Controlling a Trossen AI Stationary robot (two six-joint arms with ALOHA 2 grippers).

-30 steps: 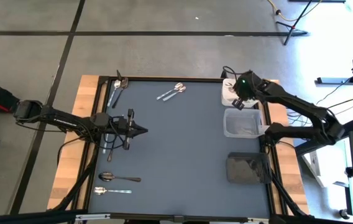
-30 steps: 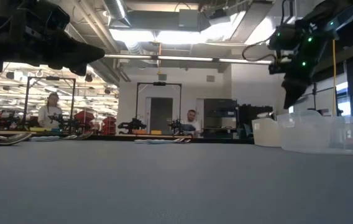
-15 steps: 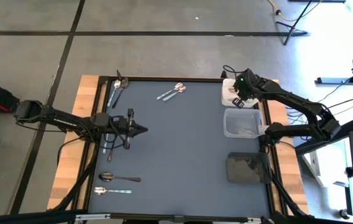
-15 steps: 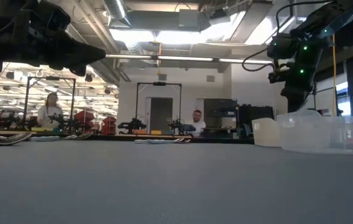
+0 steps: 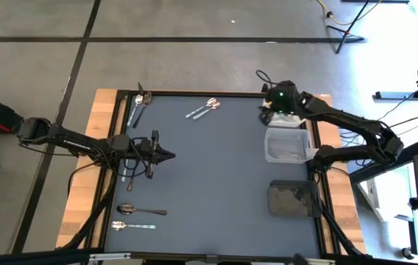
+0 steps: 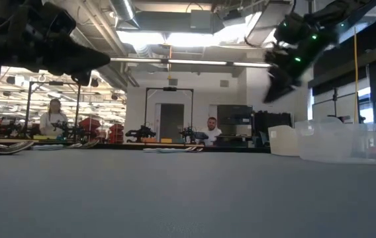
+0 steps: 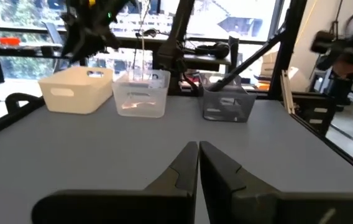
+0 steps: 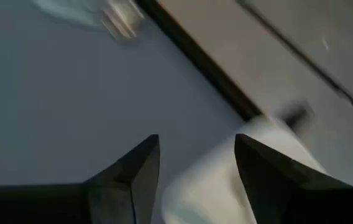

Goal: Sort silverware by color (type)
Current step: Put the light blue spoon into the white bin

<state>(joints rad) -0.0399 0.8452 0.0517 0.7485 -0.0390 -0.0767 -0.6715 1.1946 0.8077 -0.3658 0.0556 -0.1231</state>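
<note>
Silverware lies on the grey table in clusters: two silver pieces (image 5: 204, 108) at the far middle, a few (image 5: 138, 102) at the far left corner, and a dark spoon (image 5: 140, 211) and a silver one (image 5: 132, 226) near the left front. My left gripper (image 5: 171, 154) hovers shut and holds nothing over the left half of the table. My right gripper (image 5: 268, 110) stands open in the air over the left rim of the white bin (image 5: 286, 120). The bin's rim (image 8: 220, 186) shows between its fingers, and nothing is held.
Along the right edge stand the white bin, a clear bin (image 5: 286, 145) and a dark bin (image 5: 293, 199). More silverware (image 5: 126, 174) lies partly under my left arm. People sit in the room beyond the table's far edge (image 6: 208, 129).
My right gripper has risen from just above the white bin and swung toward the table's left and far side, tipping from pointing down to slanting. My left arm has kept still.
</note>
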